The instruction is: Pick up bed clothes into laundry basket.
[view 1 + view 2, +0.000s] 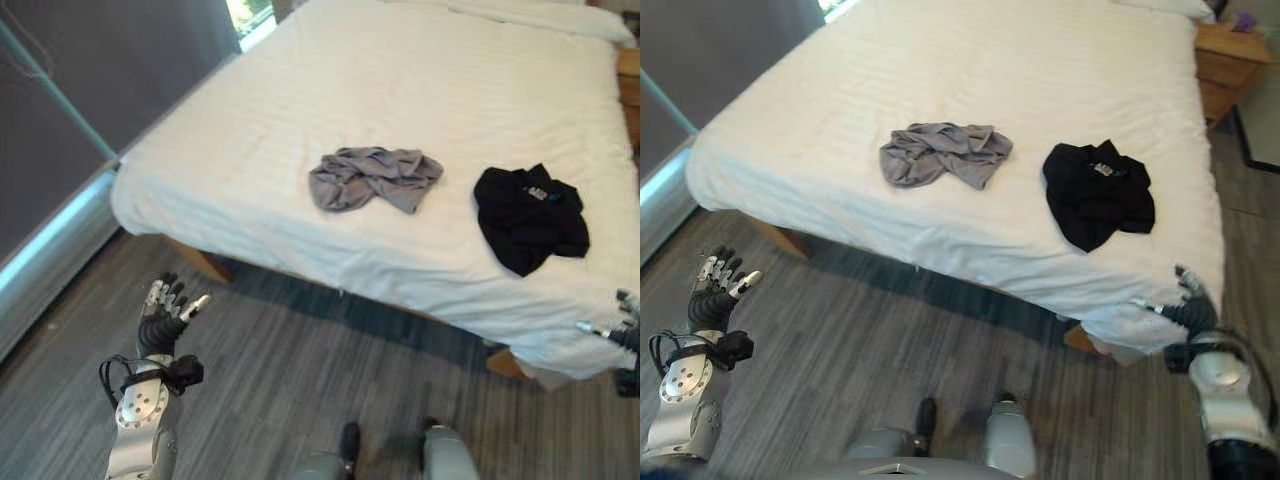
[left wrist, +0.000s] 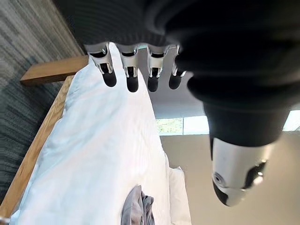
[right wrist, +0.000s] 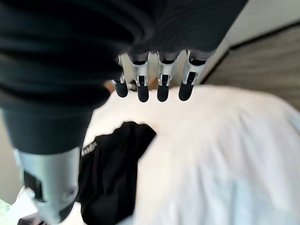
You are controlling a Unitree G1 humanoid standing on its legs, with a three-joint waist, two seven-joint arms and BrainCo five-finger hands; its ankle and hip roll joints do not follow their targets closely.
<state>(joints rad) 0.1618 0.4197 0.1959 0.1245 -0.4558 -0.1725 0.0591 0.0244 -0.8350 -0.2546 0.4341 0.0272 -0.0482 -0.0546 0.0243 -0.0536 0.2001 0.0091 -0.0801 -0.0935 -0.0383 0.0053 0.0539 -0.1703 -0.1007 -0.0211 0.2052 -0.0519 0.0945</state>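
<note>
A crumpled grey garment (image 1: 373, 177) lies near the middle of the white bed (image 1: 250, 130). To its right, close to the bed's near right corner, lies a black garment (image 1: 530, 217). My left hand (image 1: 163, 313) hangs open over the floor, in front of the bed's near left corner, holding nothing. My right hand (image 1: 1193, 305) is open at the bed's near right corner, just below the black garment (image 3: 110, 173), with nothing in it. The grey garment (image 2: 137, 208) also shows past my left fingers (image 2: 132, 75).
A wooden nightstand (image 1: 1230, 60) stands at the far right of the bed. A dark wall with a pale rail (image 1: 50, 250) runs along the left. Grey plank floor (image 1: 300, 380) spreads in front of the bed. White pillows (image 1: 540, 15) lie at the bed's head.
</note>
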